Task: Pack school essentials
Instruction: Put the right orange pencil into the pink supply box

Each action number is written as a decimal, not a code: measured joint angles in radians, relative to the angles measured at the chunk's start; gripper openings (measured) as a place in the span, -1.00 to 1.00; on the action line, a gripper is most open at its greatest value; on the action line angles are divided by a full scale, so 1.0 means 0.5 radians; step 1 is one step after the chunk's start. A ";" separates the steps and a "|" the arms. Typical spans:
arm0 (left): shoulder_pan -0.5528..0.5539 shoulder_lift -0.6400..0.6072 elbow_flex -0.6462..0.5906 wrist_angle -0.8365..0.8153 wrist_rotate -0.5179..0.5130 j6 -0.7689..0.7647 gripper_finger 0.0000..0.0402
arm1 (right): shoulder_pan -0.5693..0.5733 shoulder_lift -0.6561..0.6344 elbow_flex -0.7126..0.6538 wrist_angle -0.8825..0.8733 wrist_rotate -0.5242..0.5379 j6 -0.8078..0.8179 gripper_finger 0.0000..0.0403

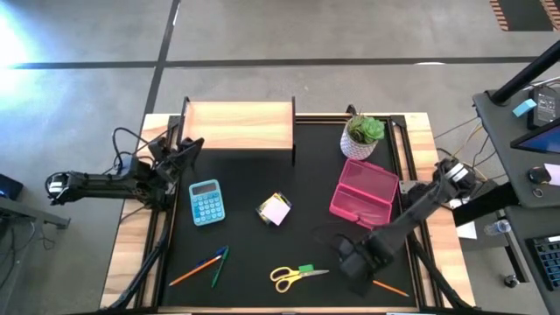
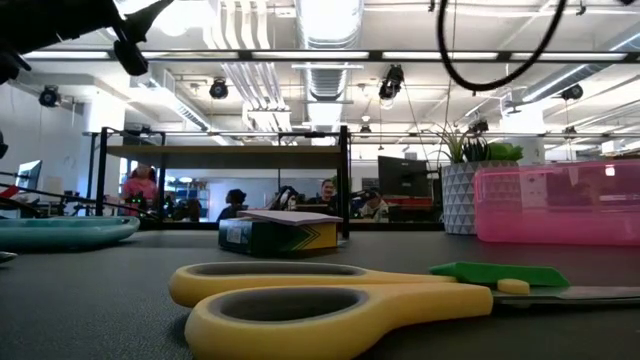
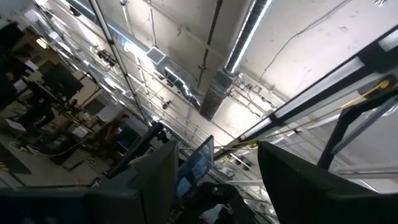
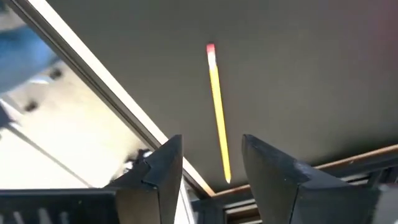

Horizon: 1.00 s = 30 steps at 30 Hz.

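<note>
- Right pincer point(image 4: 211, 180) is what I have low over the black surface point(image 1: 254, 254) near its front right corner, fingers apart, with nothing clamped between them.
- I see an orange pencil point(image 4: 217, 112) lying flat on the mat just ahead of those fingers, pink eraser end pointing away from them, its tip close to the surface's rim; the overhead view shows it point(image 1: 390, 287) just beside the pincer point(image 1: 357, 260).
- Yellow-handled scissors point(image 1: 296, 276) lie near the front edge at the middle, with a small green eraser point(image 1: 305, 268) touching them where the handles meet the blades.
- Another orange pencil point(image 1: 194, 270) and the blue and green pens point(image 1: 218, 261) lie together toward the front left corner.
- A sticky-note block point(image 1: 275, 210) sits near the middle of the surface, and a blue calculator point(image 1: 206, 201) lies to its left.
- An open pink case point(image 1: 363, 194) rests toward the right edge, with a potted plant point(image 1: 363, 137) behind it near the back right corner.
- A wooden shelf point(image 1: 238, 127) stands along the back edge.
- Left pincer point(image 1: 188, 149) I have parked at the back left corner, raised, fingers point(image 3: 298, 186) apart and empty, its camera pointing up at the ceiling.
</note>
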 joint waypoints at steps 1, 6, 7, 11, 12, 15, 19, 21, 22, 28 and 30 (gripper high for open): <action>0.000 0.000 0.000 0.000 0.005 -0.051 0.02 | 0.031 0.020 0.000 -0.001 -0.002 0.013 -0.24; 0.000 0.000 0.000 0.002 0.055 -0.184 0.02 | 0.182 0.123 -0.003 0.000 -0.003 0.021 -0.28; 0.000 0.000 0.002 0.002 0.083 -0.186 0.02 | 0.207 0.144 -0.008 0.000 -0.003 0.011 -0.28; -0.014 0.007 0.048 0.011 0.223 -0.187 0.02 | 0.284 0.216 -0.063 0.030 0.001 -0.016 -0.29; -0.021 0.012 0.064 0.008 0.249 -0.186 0.02 | 0.298 0.228 -0.085 0.055 0.002 -0.016 -0.29; -0.041 0.048 0.122 0.008 0.270 -0.184 0.02 | 0.326 0.236 -0.162 0.178 0.004 -0.015 -0.29; -0.044 0.119 0.189 0.007 0.271 -0.169 0.02 | 0.335 0.231 -0.256 0.315 0.006 -0.006 -0.29; -0.044 0.156 0.216 0.002 0.271 -0.168 0.02 | 0.333 0.231 -0.291 0.313 0.013 0.008 -0.29; -0.045 0.173 0.230 -0.001 0.271 -0.168 0.02 | 0.333 0.231 -0.308 0.326 0.019 0.006 -0.30; -0.045 0.290 0.285 0.000 0.273 -0.167 0.02 | 0.333 0.231 -0.436 0.619 0.040 0.012 -0.35; -0.045 0.329 0.292 0.000 0.273 -0.167 0.02 | 0.333 0.231 -0.481 0.670 0.043 0.044 -0.37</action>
